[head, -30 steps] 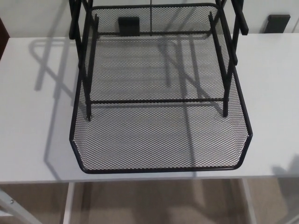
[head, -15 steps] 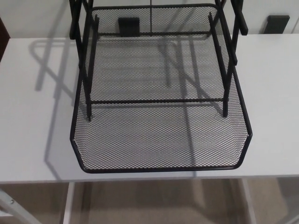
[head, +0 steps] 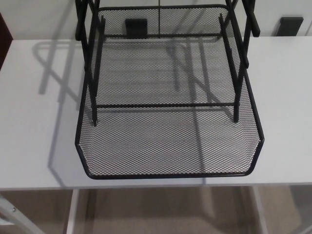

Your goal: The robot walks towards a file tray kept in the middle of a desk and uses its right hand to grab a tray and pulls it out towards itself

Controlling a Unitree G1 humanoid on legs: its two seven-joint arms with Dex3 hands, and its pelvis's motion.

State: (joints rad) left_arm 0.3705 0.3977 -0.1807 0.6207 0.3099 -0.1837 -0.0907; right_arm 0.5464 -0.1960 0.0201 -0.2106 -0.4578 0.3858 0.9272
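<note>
A black wire-mesh file tray (head: 168, 146) lies on the white desk (head: 39, 131), drawn forward out of its black upright frame (head: 92, 73). Its front rim (head: 170, 175) sits close to the desk's near edge. The frame's posts rise out of the top of the head view, and a cross bar (head: 165, 105) spans the tray's middle. Neither of my hands shows.
Two dark wall sockets, one (head: 135, 27) behind the mesh and one (head: 291, 24) at the far right, sit on the wall behind the desk. White desk legs (head: 73, 209) and a tan floor (head: 161, 212) show below the near edge.
The whole picture has shifted slightly, so the camera moved a little. A faint shadow at the lower right, seen one second ago, is gone. The tray lies where it was.
</note>
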